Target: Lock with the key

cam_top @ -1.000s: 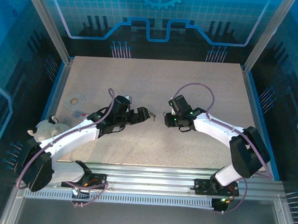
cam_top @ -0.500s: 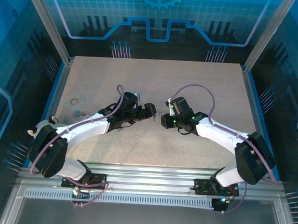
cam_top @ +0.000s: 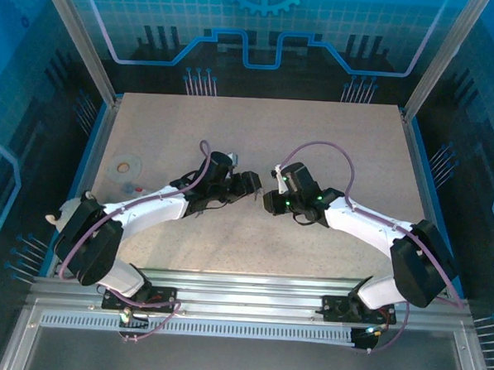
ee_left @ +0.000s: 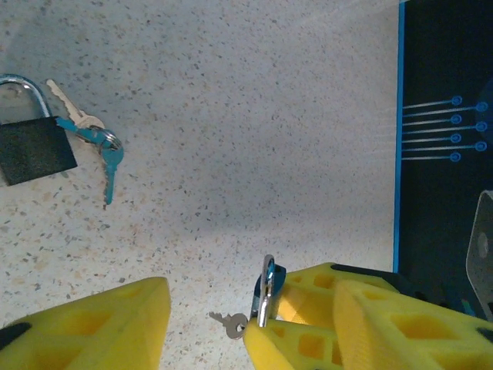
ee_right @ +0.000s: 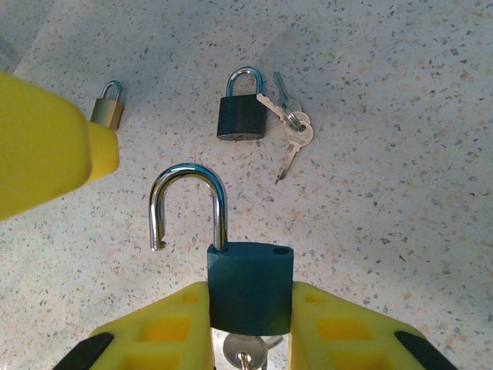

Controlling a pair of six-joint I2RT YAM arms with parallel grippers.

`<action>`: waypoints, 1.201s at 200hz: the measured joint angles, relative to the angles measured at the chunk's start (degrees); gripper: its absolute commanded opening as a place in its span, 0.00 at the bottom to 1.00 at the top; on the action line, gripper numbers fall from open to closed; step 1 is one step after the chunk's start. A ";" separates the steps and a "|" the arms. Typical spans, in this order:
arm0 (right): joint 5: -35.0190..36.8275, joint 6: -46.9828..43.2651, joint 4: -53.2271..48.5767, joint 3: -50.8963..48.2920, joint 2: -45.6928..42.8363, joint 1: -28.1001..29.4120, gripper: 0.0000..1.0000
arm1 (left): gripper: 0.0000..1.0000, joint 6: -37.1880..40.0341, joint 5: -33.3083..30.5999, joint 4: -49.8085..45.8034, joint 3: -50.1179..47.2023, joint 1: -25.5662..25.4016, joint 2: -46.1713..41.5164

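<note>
I'm seeing the right gripper (ee_right: pixel 250 308) clenching the teal padlock (ee_right: pixel 248 277) by its body over the middle of the table (ee_right: pixel 400 154), with its shackle (ee_right: pixel 189 202) swung open. The key (ee_left: pixel 229 324) is sticking out of the lock's base, hanging in the gap between the parted fingers of the left gripper (ee_left: pixel 206 308), which are grasping nothing. A black padlock (ee_left: pixel 35 150) is lying beyond.

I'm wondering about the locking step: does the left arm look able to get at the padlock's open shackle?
Probably yes: the shackle stands bare above the right jaws, and a left finger is close beside it, nothing between.
</note>
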 measured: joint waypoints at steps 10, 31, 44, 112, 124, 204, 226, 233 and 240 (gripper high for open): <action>-0.07 0.00 0.09 0.00 0.00 0.04 0.23 | 0.50 0.02 0.28 0.33 0.00 -0.11 0.11; -0.17 0.00 0.26 0.00 0.00 0.09 0.23 | 0.45 -0.02 0.76 1.20 0.00 -0.24 0.85; -0.17 0.00 0.37 0.00 0.00 0.09 0.23 | 0.42 -0.07 1.05 1.42 0.00 -0.24 1.36; -0.61 -0.17 1.20 -0.11 -0.02 0.26 0.23 | 0.31 -1.07 1.92 2.05 0.00 -0.50 1.86; -0.83 -0.24 1.51 -0.33 -0.02 0.50 0.23 | 0.30 -1.14 1.95 2.32 0.00 -0.52 2.03; -1.05 -0.66 1.88 -0.85 -0.07 1.53 0.23 | 0.19 -1.42 2.38 2.32 0.02 -0.50 2.67; -1.05 -0.66 1.88 -0.85 -0.07 1.53 0.23 | 0.18 -1.44 2.56 2.29 0.02 -0.52 2.84; -1.05 -0.66 1.88 -0.85 -0.07 1.53 0.23 | 0.17 -1.44 2.56 2.29 0.02 -0.52 2.91; -1.05 -0.66 1.90 -0.87 -0.07 1.53 0.23 | 0.16 -1.44 2.58 2.32 0.02 -0.52 2.99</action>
